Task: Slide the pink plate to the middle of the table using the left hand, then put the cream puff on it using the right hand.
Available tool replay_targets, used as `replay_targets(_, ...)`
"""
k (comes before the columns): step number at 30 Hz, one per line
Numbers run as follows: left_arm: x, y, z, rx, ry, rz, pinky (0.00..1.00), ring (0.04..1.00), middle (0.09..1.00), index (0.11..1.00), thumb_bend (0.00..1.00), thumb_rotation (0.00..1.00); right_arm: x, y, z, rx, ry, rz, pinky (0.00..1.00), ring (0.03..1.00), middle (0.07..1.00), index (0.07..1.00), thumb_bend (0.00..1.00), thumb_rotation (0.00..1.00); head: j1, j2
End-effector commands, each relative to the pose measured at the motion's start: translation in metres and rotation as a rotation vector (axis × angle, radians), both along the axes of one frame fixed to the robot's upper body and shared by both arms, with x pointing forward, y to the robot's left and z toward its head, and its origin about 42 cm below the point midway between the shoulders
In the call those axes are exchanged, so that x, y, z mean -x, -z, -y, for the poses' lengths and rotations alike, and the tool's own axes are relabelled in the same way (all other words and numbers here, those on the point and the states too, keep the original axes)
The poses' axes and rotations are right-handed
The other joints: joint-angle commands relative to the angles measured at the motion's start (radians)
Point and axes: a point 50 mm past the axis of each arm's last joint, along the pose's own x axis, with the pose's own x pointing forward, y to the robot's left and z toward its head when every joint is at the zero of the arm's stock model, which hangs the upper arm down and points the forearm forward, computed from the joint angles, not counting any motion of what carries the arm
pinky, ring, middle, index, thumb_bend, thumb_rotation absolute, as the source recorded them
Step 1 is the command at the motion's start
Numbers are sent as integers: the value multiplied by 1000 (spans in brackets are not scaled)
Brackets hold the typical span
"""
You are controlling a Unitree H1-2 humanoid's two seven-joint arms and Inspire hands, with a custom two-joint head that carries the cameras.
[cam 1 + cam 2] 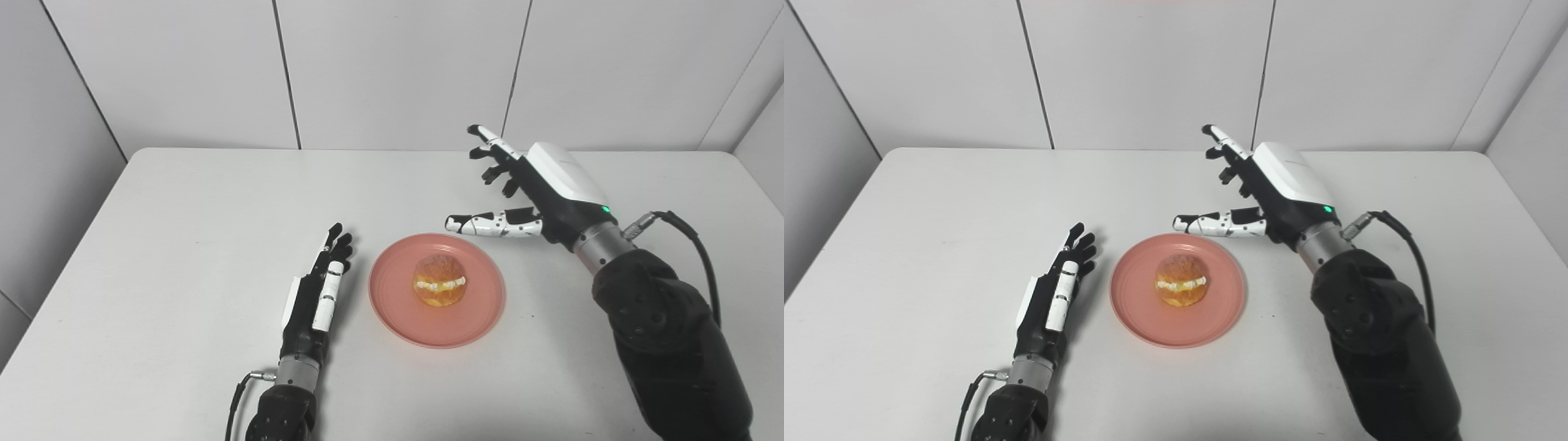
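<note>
The cream puff (pixel 439 281) sits on the pink plate (pixel 392 306) mid-table (pixel 184 214). The left hand (pixel 315 294) lies empty, fingers straight, just beside the plate, seemingly not touching; the right hand (pixel 527 190) hovers beyond, spread open and empty

we see the plate (pixel 392 306) lying near the middle of the counter (pixel 184 202), with the cream puff (pixel 438 280) on it at its centre. just left of the plate our left robot hand (pixel 315 291) lies on the counter, apart from the rim. behind and right of the plate our right robot hand (pixel 520 196) is raised, empty.
</note>
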Motion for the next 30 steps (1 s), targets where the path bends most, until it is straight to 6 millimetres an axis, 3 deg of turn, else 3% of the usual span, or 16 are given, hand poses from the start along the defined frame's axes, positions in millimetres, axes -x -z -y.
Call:
replay_targets(1, 6, 11, 2, -3, 25, -49, 920, 928, 935, 931, 438, 1000, 10, -10, 1, -67, -14, 107, 572, 699, 799, 920, 864, 686, 0, 1)
replay_targets(6, 7, 10, -1, -7, 23, -42, 915, 927, 935, 932, 444, 1000, 20, 28, 16, -198, 68, 96, 602, 740, 809, 925, 838, 823, -3, 4)
replay_targets(8, 7, 10, -2, -7, 22, -41, 916, 927, 934, 931, 445, 1000, 24, 45, 20, -244, 95, 59, 668, 788, 847, 947, 844, 905, -6, 4)
replay_targets(10, 7, 10, -4, -7, 23, -41, 921, 929, 937, 933, 447, 1000, 30, 63, 22, -298, 134, 19, 814, 891, 928, 975, 819, 986, -8, 5)
replay_targets(16, 8, 10, -7, -16, 34, -33, 926, 936, 945, 942, 453, 1000, 44, 117, 18, -655, 163, -79, 816, 912, 955, 966, 787, 1000, -16, 4)
replay_targets(18, 8, 11, -9, -24, 44, -30, 936, 946, 956, 952, 454, 1000, 44, 132, 17, -740, 146, -135, 888, 953, 983, 991, 793, 1000, -22, 1)
replay_targets(22, 9, 11, -13, -28, 58, -32, 949, 961, 972, 967, 455, 1000, 43, 148, 17, -792, 128, -195, 983, 987, 994, 1000, 774, 1000, -22, 4)
replay_targets(25, 12, 10, -15, -42, 71, -34, 956, 968, 977, 972, 460, 1000, 41, 160, 17, -817, 116, -228, 996, 993, 995, 999, 745, 1000, -17, 3)
replay_targets(27, 12, 11, -16, -43, 76, -41, 964, 974, 983, 976, 459, 1000, 41, 167, 16, -836, 109, -245, 1000, 981, 996, 999, 707, 1000, -15, 4)
replay_targets(30, 11, 14, -18, -42, 81, -50, 978, 983, 995, 989, 468, 1000, 41, 174, 15, -854, 87, -264, 990, 982, 997, 1000, 571, 1000, -10, -6)
